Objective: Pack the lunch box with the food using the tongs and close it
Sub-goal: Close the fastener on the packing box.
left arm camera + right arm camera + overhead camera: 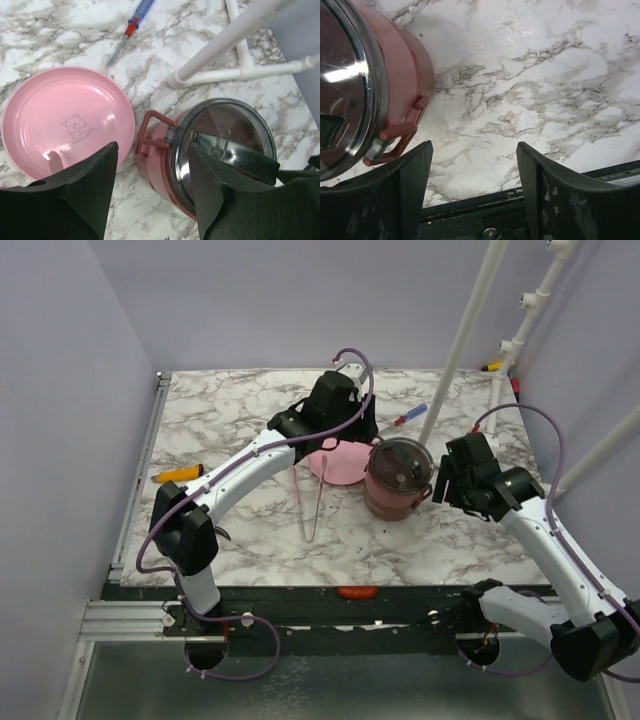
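The lunch box [398,483] stands stacked mid-table, its clear grey lid [403,460] on top. Just left of it lies the empty pink plate [338,464]. No food shows on the plate or the table. The pink tongs [311,506] lie flat in front of the plate, held by nothing. My left gripper [350,440] hovers open above the plate's right edge; in its wrist view one finger [90,185] is over the plate [65,120], the other over the lid [225,130], with the box's handle [150,131] between them. My right gripper [475,150] is open beside the box's other handle [395,137].
A red-and-blue screwdriver [410,418] lies behind the plate. A yellow-orange tool [178,474] sits at the left. White pipe legs [465,340] rise at the back right. A small red object [357,592] rests on the front rail. Purple walls close both sides.
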Controlling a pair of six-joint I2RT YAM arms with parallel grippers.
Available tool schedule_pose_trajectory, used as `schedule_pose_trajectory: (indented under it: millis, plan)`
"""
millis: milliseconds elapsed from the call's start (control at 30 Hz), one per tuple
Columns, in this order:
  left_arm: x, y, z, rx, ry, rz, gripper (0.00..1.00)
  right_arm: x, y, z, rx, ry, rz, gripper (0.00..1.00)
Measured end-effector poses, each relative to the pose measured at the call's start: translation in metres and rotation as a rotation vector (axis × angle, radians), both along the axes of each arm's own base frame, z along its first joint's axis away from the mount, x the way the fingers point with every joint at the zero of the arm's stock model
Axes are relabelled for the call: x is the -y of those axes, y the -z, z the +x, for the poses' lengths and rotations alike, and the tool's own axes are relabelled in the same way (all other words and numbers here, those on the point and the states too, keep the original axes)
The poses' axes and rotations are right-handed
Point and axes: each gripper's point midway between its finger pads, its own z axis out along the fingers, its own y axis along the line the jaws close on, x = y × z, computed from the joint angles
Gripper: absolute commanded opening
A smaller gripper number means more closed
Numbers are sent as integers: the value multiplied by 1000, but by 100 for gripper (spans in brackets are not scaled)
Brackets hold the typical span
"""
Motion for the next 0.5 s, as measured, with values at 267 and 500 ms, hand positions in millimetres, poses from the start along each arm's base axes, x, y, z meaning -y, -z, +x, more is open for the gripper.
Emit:
schedule_pose_trajectory:
  millis: [267,500]
  plan:
    - [-5,3,23,2,-36,2,60,1,-42,13,139,8,24,75]
    - [-13,21,23,-28,-47,27,60,-45,-80,31,283,-220,195,79]
